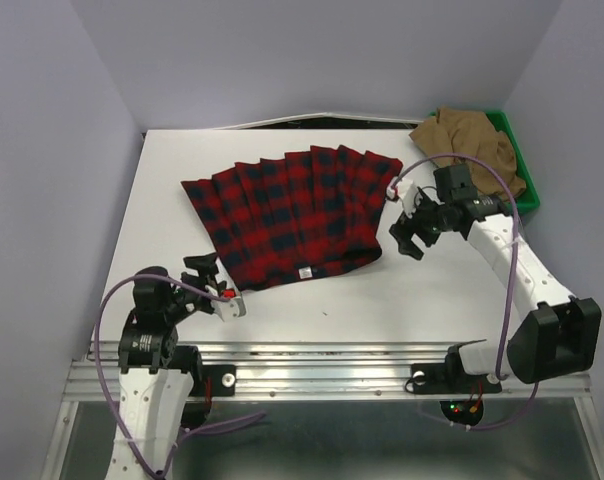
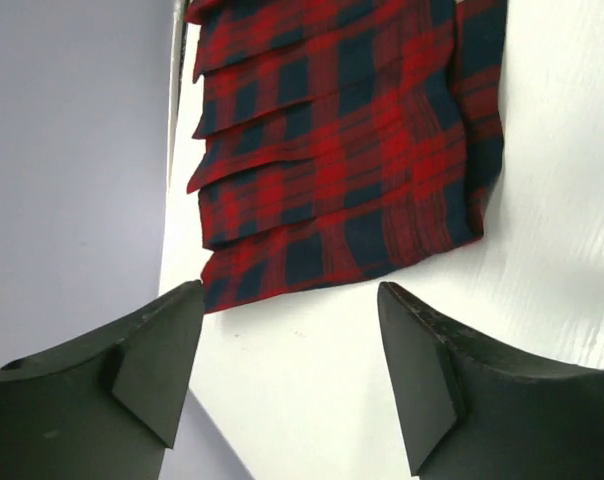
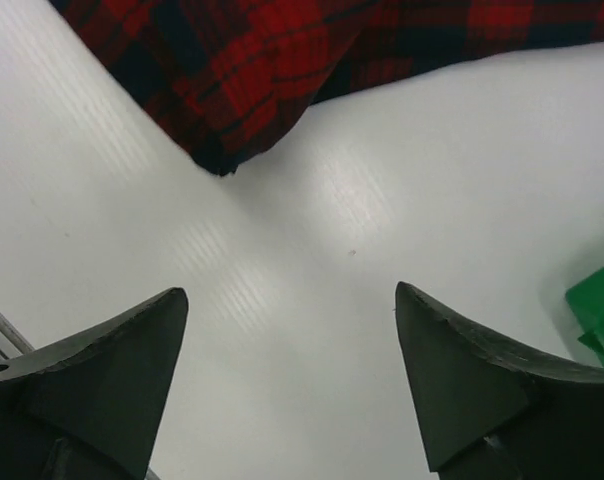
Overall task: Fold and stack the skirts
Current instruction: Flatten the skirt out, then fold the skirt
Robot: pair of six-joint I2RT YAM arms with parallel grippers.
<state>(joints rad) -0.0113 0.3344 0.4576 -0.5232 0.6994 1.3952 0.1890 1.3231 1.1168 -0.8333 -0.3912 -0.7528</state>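
Observation:
The red plaid skirt (image 1: 292, 215) lies spread flat and pleated in the middle of the white table (image 1: 432, 300). The tan skirt (image 1: 472, 140) sits bunched in the green tray (image 1: 522, 170) at the back right. My left gripper (image 1: 214, 280) hovers open just off the plaid skirt's near left corner, which shows in the left wrist view as pleated cloth (image 2: 332, 150) beyond the empty fingers (image 2: 152, 360). My right gripper (image 1: 410, 232) stands open just right of the skirt's near right corner (image 3: 232, 90), nothing between its jaws.
The table's left edge (image 2: 172, 200) runs beside a grey wall. A corner of the green tray (image 3: 597, 305) shows at the right of the right wrist view. The metal rail (image 1: 322, 375) with the arm bases borders the near edge.

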